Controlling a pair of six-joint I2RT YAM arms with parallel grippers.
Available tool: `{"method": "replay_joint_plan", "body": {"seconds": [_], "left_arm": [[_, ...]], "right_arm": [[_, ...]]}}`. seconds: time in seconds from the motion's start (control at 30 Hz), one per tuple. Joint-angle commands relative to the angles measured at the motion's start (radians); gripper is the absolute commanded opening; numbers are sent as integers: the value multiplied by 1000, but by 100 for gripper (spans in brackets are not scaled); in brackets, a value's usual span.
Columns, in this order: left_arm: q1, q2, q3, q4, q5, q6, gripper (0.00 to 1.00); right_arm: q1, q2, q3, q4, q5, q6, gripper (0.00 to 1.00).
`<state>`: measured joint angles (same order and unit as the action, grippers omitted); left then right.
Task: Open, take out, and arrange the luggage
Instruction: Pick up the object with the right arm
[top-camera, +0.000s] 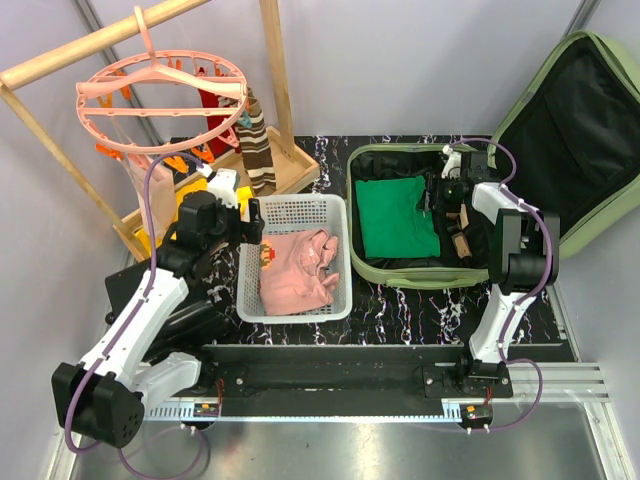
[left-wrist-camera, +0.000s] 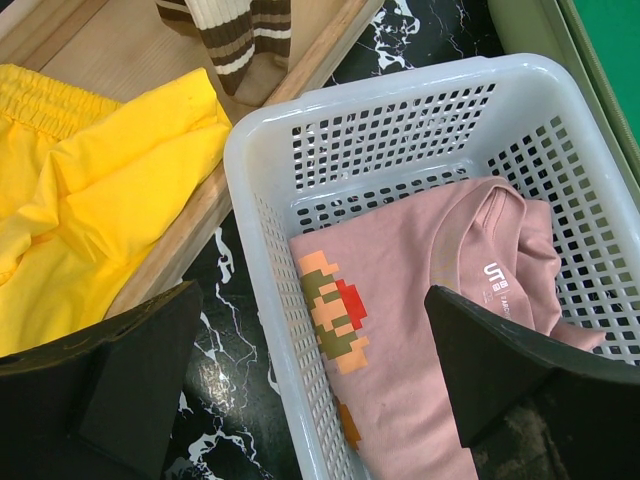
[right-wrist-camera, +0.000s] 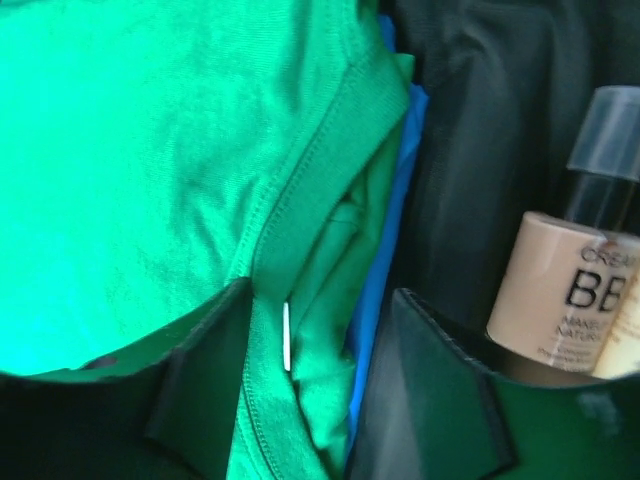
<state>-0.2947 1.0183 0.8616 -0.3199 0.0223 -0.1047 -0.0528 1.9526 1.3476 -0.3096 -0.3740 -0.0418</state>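
Pale grey walls (top-camera: 420, 60), blk marble-look tabletop (top-camera: 400, 305), wooden rack (top-camera: 70, 54) rear L; even light

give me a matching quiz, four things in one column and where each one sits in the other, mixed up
Things:
1. pink shirt
2. green shirt
3. yellow garment
4. round pink hanger

Places:
A. in the luggage
B. hanging on the wooden rail
C. in the white basket
D. on the wooden tray

Pairs: 1-C, 2-A, 3-D, 4-B
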Motion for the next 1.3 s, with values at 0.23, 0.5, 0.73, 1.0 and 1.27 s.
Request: {"method": "replay_joint_plan", "body": {"seconds": [0.23,0.5,0.73,1.0,1.27], "left_arm": [[-3,8,-3,56,7,14,99],[-4,3,-4,56,1,13,99],[-4,-3,-4,58,-1,13,99],[-4,-7,-9,56,-2,10,99],[-4,-20,-7,58,2,8,99]], "right_arm": [[2,8,-8,47,-120,-7,52],[2,-24,-44,30,-129,11,57],[2,-26,-54,15,-123,-1,46],[2,-119,-62,13,-45,-18,25],[2,-136,-54,23,-127,2,1]]}}
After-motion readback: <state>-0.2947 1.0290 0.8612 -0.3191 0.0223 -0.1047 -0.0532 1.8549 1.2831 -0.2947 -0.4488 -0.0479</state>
